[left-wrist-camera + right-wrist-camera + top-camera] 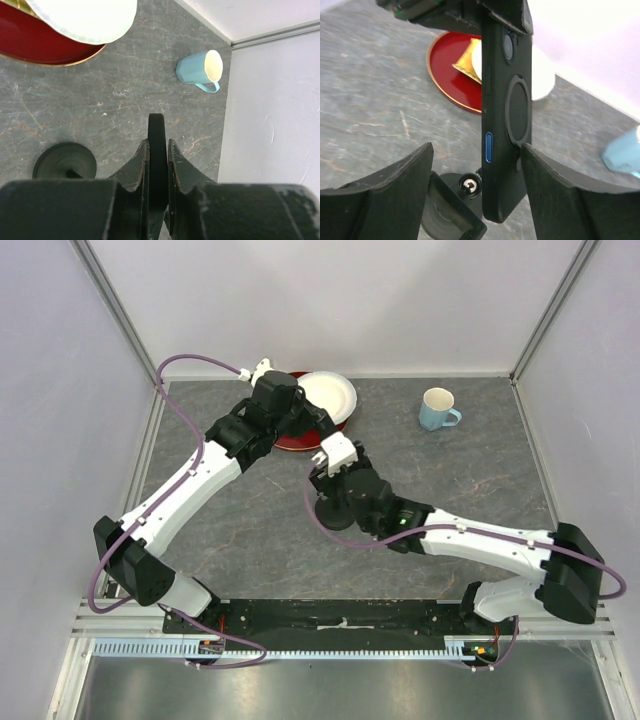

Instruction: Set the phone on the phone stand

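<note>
My left gripper (157, 145) is shut on the black phone (157, 131), which shows edge-on between its fingers and is held upright above the table. In the right wrist view the phone (507, 125) hangs down with its back, ring and camera facing me, between the wide-open fingers of my right gripper (476, 150). Its lower end is just right of the phone stand (468, 186), whose ball joint, tilted head and round base show below. The right finger tip (532, 155) is at the phone's back. The stand's disc base (65, 160) also shows at the left of the left wrist view.
A red plate (300, 438) with a white bowl (330, 395) on it sits at the back centre, just behind my left gripper (312, 430). A blue mug (438, 408) stands at the back right. My right gripper (325, 475) is over the stand (325, 512). White walls enclose the table.
</note>
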### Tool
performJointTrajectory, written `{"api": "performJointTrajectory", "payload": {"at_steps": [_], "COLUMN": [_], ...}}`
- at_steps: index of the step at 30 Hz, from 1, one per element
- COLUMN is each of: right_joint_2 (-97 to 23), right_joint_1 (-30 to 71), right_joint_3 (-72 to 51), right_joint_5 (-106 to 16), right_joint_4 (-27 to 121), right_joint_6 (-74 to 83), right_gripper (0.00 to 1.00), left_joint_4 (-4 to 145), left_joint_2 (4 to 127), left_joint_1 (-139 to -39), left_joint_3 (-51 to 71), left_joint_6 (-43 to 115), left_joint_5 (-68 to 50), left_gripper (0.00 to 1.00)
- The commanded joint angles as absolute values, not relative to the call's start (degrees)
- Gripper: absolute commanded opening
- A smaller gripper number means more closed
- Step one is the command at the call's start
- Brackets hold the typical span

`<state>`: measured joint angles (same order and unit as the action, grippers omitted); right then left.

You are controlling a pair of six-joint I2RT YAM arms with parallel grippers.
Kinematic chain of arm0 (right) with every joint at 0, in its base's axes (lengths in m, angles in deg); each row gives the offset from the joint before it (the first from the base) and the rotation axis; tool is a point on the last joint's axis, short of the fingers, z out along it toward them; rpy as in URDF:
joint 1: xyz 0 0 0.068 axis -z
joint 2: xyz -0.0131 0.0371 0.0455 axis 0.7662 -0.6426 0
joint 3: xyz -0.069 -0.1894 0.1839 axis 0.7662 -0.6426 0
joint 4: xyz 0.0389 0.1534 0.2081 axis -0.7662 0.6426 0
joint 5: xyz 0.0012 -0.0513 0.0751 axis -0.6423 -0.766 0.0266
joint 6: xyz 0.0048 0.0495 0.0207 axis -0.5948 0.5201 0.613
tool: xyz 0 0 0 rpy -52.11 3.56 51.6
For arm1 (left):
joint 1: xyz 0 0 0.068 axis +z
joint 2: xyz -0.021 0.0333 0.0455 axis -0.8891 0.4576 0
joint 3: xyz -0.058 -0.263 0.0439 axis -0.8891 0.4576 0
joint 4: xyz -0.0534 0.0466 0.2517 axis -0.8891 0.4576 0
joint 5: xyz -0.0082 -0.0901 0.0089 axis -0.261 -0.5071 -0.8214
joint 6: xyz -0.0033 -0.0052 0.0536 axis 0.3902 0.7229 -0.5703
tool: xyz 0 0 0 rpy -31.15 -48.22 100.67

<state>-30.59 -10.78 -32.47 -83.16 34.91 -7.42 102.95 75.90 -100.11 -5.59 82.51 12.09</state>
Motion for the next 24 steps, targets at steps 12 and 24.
{"api": "performJointTrajectory", "payload": {"at_steps": [12, 24], "right_joint_2": [-43.56, -36.02], "right_joint_1": [-20.47, -21.08], "right_joint_3": [-27.98, -34.22], "right_joint_5": [-117.37, -116.43], "right_joint_4": [21.51, 12.89], "right_joint_6": [-26.57, -29.48], "right_gripper": [0.32, 0.0], "left_joint_4": [102.64, 97.54], "left_joint_2": [68.75, 63.91], "left_joint_1": [-100.29, -100.3], "left_joint_3": [-2.34, 0.48], "left_joint_6": [92.54, 91.15], "left_joint_5": [7.17, 0.58], "left_gripper": [0.02, 0.09]}}
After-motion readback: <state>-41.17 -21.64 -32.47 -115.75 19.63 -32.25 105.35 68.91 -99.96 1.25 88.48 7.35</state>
